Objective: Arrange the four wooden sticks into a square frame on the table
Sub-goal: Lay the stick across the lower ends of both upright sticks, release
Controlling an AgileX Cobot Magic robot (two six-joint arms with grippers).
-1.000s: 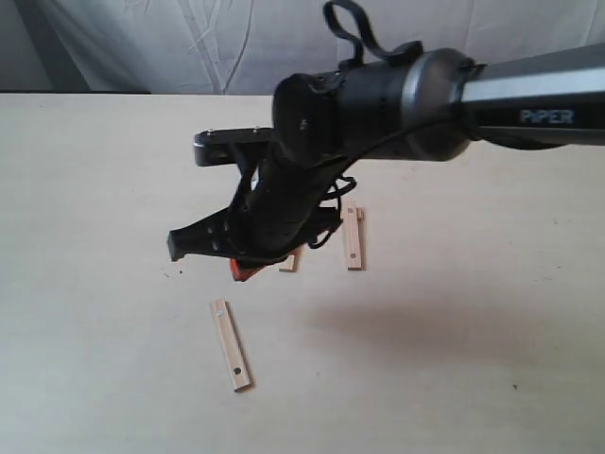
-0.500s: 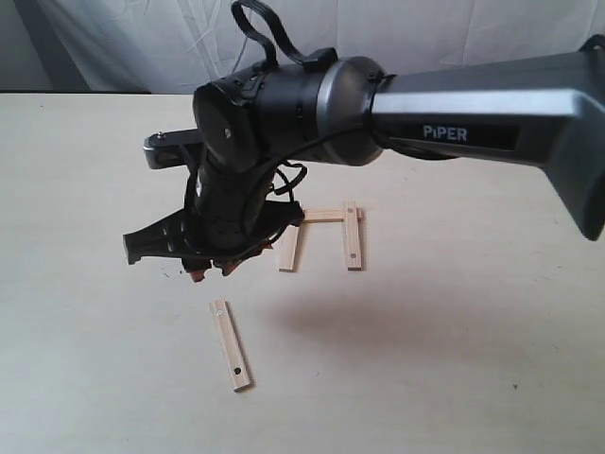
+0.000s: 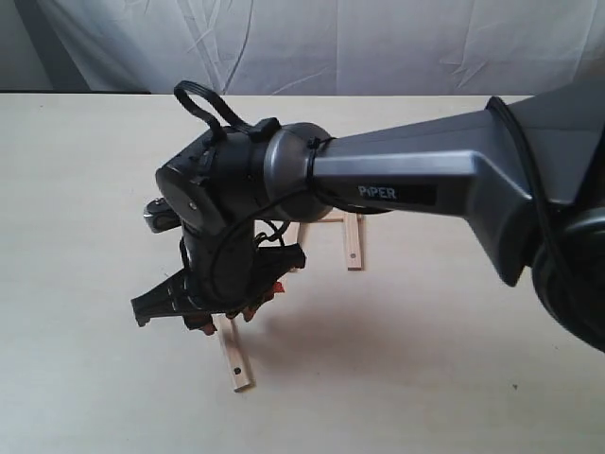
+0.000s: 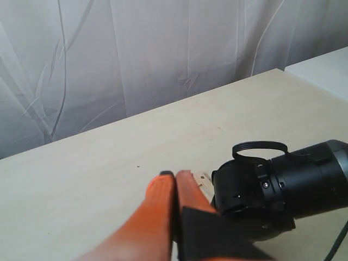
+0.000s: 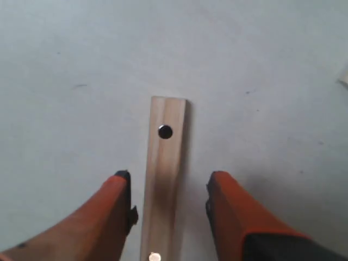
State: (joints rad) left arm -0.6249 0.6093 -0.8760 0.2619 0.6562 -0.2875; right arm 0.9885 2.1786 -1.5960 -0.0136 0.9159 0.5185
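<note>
Four wooden sticks lie on the table (image 3: 85, 189). One stick (image 3: 237, 365) (image 5: 163, 163) lies loose at the front, a dark hole near its end. My right gripper (image 3: 227, 320) (image 5: 169, 179) hangs low over it, open, one orange finger on each side and neither touching it. Behind it stands a stick (image 3: 354, 244) with a crosswise stick (image 3: 329, 218) at its far end, and a third one (image 3: 299, 238) mostly hidden by the arm. My left gripper (image 4: 175, 175) is shut and empty, off the exterior view. A stick end (image 4: 204, 182) shows just past its fingertips.
The right arm's thick black and grey body (image 3: 397, 189) (image 4: 277, 185) stretches from the right across the middle of the table and covers part of the stick group. A white curtain (image 3: 312, 43) hangs behind the table's far edge.
The right arm has swung left and down from the three grouped sticks to the loose front stick. Its jaws have gone from shut to part open. The left gripper stays shut.
</note>
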